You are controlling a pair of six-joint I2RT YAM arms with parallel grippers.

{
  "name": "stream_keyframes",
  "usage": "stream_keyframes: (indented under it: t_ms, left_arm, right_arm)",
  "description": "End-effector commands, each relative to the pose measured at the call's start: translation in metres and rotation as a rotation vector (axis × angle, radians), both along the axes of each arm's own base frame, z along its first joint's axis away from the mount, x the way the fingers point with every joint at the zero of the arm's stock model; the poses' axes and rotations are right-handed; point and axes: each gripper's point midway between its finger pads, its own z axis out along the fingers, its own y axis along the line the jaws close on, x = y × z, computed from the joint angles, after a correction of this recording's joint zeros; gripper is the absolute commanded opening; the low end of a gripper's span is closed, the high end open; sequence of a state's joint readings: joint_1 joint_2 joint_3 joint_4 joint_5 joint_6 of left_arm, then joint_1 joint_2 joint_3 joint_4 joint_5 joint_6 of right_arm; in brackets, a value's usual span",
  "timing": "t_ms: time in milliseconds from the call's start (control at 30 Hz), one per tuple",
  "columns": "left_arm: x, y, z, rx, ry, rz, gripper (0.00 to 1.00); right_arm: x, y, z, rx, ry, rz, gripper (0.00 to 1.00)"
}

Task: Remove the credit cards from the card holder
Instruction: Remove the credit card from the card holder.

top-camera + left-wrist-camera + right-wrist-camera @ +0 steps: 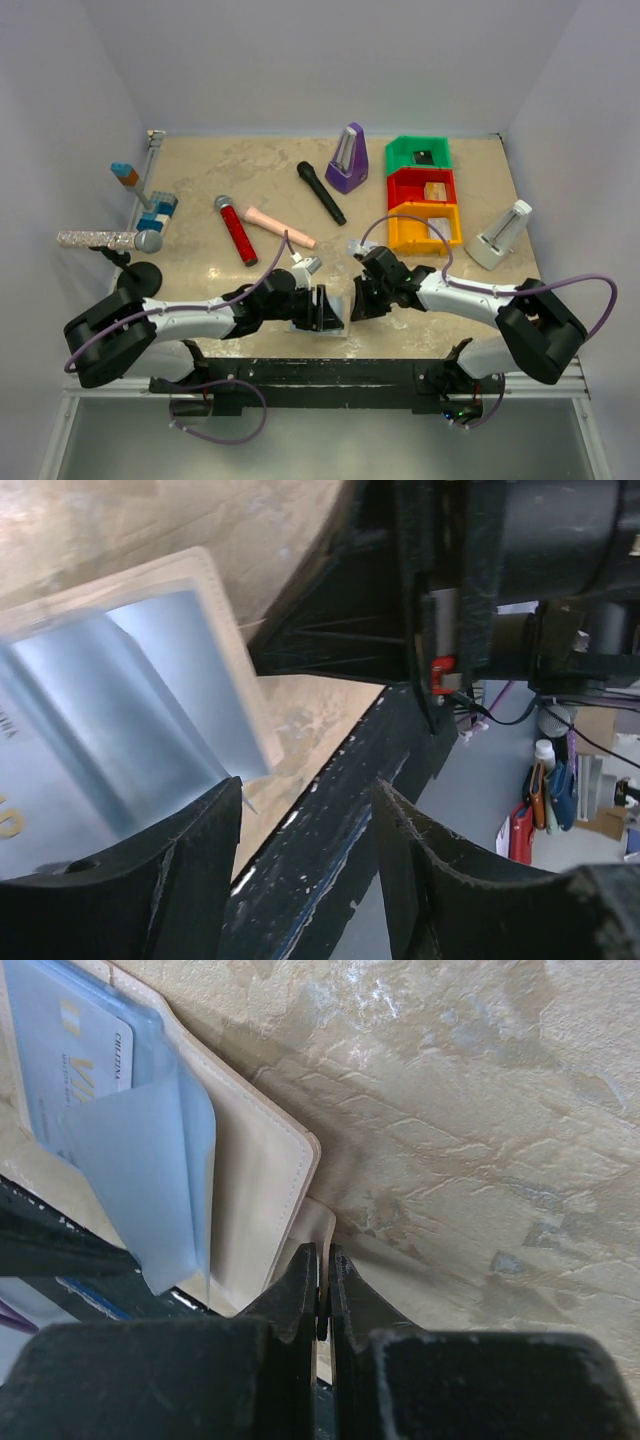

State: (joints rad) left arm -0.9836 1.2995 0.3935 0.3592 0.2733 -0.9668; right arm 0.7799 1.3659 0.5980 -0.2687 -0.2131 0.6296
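Where the counter [200,265] meets its near edge, the card holder [255,1170] lies open, between the two arms' tips.

The left end effector [308,785] has its jaws apart with nothing visible between them. One finger [190,870] sits against the holder's light blue panel.

The right end effector [322,1255] is closed, tips at the holder's tan tab [318,1225]. Can't tell if the tab is pinched.

Of the credit cards [85,1055], one pale one with print shows, tucked in a blue pocket.

Mid-counter are a red microphone [237,230], a pink tube [280,227] and a black microphone [320,192].

Right side, near to far: orange bin [395,230], red bin [393,188], green bin [395,155]. A purple metronome [347,158] stands just left of the green one, and a white stand [500,235] right of the orange one.
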Motion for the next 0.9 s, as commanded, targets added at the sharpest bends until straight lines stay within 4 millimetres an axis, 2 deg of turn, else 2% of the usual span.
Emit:
stream_keyframes:
  t_ms: [0, 267, 433, 633, 767, 867]
  left_arm:
    - [0.001, -0.027, 0.033, -0.083, -0.092, -0.077, 0.59]
    - [0.002, -0.038, 0.035, -0.074, -0.103, -0.108, 0.59]
    - [0.003, -0.028, 0.043, -0.088, -0.140, -0.083, 0.60]
    - [0.009, 0.006, 0.055, -0.078, -0.211, 0.018, 0.61]
    - [0.015, 0.033, 0.061, -0.067, -0.251, 0.096, 0.62]
    - [0.022, 0.053, 0.059, -0.042, -0.276, 0.163, 0.62]
  right_arm:
    - [0.000, 0.004, 0.008, 0.032, -0.020, 0.006, 0.00]
    - [-0.002, -0.005, 0.004, -0.002, -0.022, -0.010, 0.00]
    - [-0.004, -0.009, 0.002, -0.019, -0.014, -0.024, 0.00]
    - [0.000, -0.021, 0.014, -0.056, -0.053, -0.060, 0.35]
    - [0.001, -0.033, 0.032, -0.091, -0.094, -0.068, 0.42]
    - [0.009, -0.034, 0.059, -0.067, -0.168, -0.078, 0.43]
